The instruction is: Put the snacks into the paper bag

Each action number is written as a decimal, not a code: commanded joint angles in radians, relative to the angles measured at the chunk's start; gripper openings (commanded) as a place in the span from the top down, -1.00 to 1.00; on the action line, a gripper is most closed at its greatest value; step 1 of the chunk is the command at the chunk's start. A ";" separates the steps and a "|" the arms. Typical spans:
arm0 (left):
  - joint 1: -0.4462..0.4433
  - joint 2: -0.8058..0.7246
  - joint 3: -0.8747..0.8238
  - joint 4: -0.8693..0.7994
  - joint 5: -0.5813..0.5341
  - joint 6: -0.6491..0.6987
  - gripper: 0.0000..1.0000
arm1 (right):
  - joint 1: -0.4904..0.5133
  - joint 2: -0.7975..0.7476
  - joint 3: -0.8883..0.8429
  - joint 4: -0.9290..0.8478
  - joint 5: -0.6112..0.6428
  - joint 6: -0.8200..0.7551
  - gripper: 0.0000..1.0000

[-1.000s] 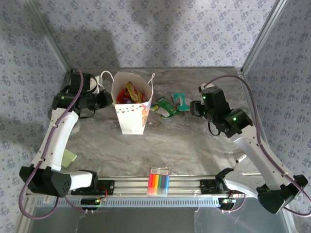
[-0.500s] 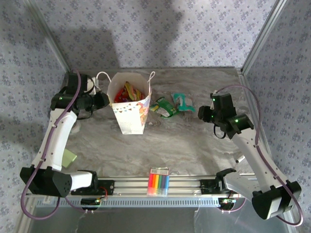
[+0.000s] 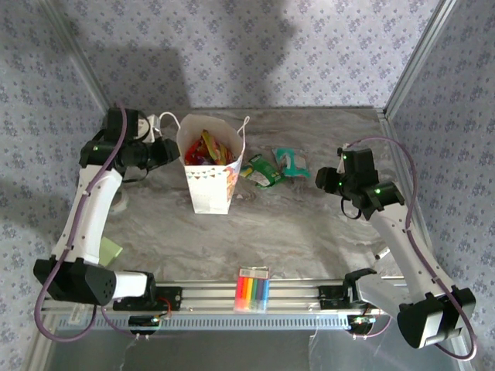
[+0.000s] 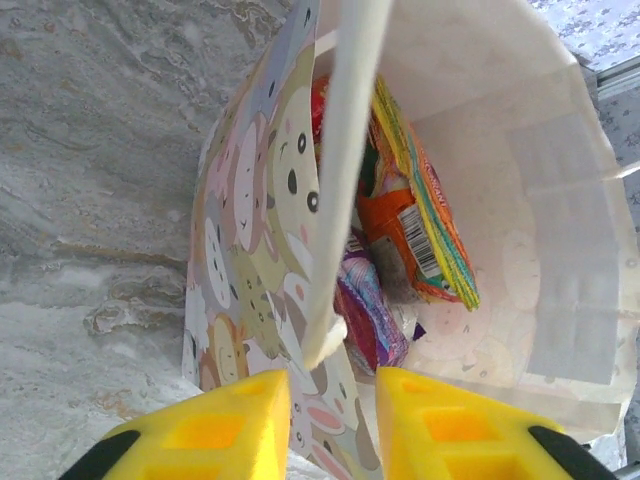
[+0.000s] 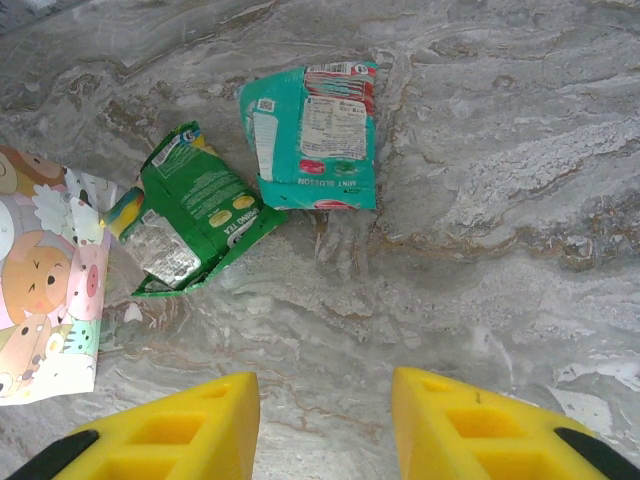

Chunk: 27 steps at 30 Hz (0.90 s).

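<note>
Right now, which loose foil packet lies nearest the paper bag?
The green foil packet, beside the white paper gift bag; the teal foil packet lies farther off.

Right wrist view, upper centre: teal packet [image 5: 315, 135], lower edge printed what looks like "MINT BLOSSOM"; the fine print panel above it is too small to read.
Left of it: green packet [image 5: 195, 215], its lettering too blurred to read surely.
Left wrist view, centre: orange packet [image 4: 400, 215] carries a barcode, digits unreadable.
</note>
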 commanded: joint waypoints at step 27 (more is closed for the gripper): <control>-0.108 0.239 0.250 -0.204 -0.203 -0.012 0.56 | -0.080 -0.029 -0.063 0.035 -0.090 -0.003 0.17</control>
